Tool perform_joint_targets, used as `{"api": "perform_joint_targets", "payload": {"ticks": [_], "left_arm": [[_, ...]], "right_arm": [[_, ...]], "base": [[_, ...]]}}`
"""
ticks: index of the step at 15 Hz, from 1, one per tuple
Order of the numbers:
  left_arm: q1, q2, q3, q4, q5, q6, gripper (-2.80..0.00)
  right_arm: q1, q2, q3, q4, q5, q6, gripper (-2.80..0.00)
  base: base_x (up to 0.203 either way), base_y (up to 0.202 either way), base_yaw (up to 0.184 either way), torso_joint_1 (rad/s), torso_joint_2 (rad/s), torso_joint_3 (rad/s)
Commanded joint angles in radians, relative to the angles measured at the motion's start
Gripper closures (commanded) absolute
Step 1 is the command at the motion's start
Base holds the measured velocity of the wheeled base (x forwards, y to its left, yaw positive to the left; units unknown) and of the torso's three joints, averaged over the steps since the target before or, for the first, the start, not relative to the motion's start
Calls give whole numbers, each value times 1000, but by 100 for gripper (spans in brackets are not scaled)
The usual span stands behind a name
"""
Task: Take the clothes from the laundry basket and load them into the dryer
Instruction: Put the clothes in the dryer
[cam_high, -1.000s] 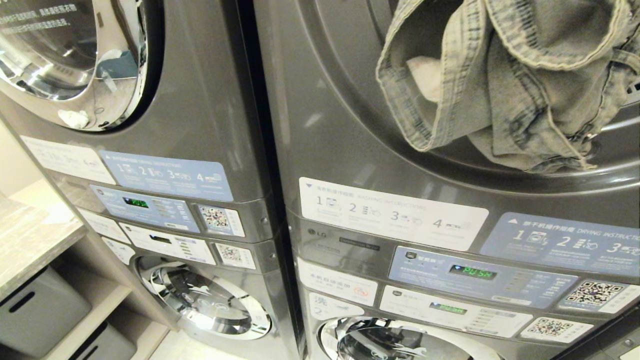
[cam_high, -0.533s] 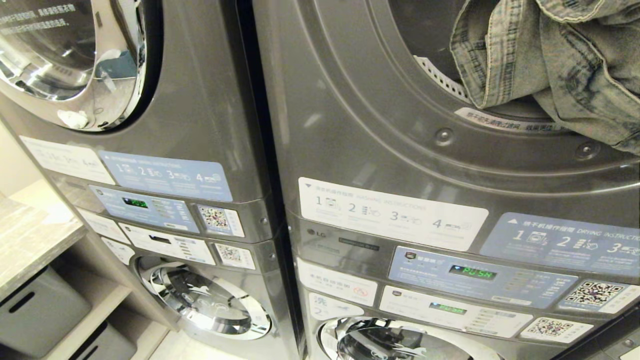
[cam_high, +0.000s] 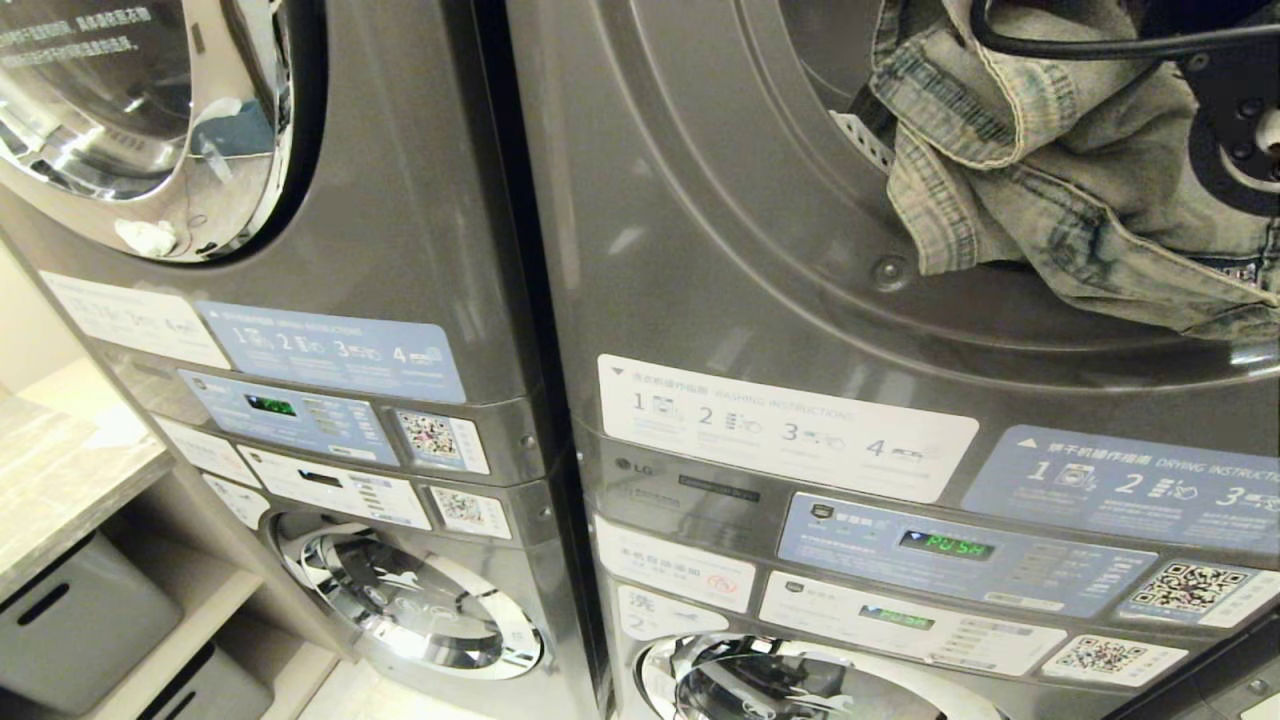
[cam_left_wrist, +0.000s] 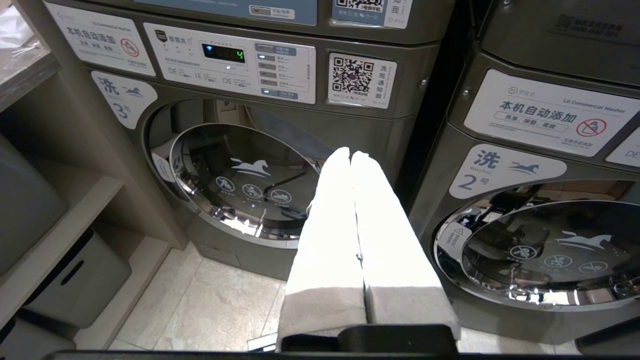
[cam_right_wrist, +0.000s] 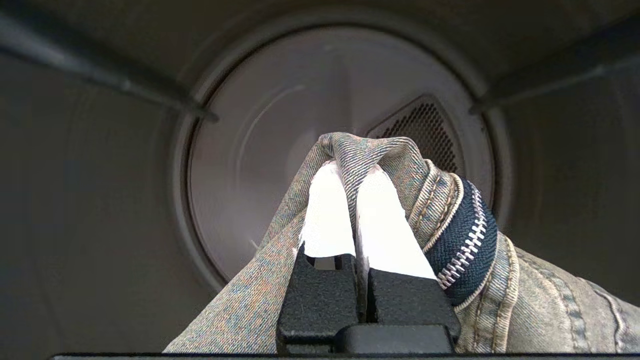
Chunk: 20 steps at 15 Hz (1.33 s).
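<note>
The right gripper (cam_right_wrist: 354, 172) reaches forward with its white fingers (cam_right_wrist: 327, 210) pinched together on faded denim jeans (cam_right_wrist: 250, 295); the left gripper (cam_left_wrist: 350, 156) hangs low, fingers pressed together, empty.

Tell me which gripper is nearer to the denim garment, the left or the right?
Right. The right gripper is shut on the denim garment inside the dryer drum. The left gripper hangs low, shut and empty, before the washers.

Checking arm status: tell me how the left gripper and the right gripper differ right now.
The left gripper holds nothing; the right gripper is shut on the faded grey-blue denim garment. The left gripper hangs low before the small-doored washers; the right gripper reaches inside the dark grey dryer drum. Shared: both have white fingers pressed together.
</note>
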Motion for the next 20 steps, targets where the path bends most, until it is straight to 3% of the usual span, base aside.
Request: {"api": "perform_joint_targets", "payload": {"ticks": [1,5,6,17,20], "left_arm": [[0,0,0,1,1,0,0],[0,0,0,1,1,0,0],[0,0,0,1,1,0,0],[0,0,0,1,1,0,0],[0,0,0,1,1,0,0]], "right_arm": [[0,28,-19,12,-5,-7,0],[-4,8,-22,83,-1,-12,0],[-5,3,-19,91,-3,-10,-280],[17,-77,0,136,21,-5,-280],[118,-232,187,195,-12,0,-280]], "base": [[0,0,0,0,0,0],[0,0,0,0,0,0],[0,0,0,0,0,0],[0,0,0,0,0,0],[0,0,0,0,0,0]]}}
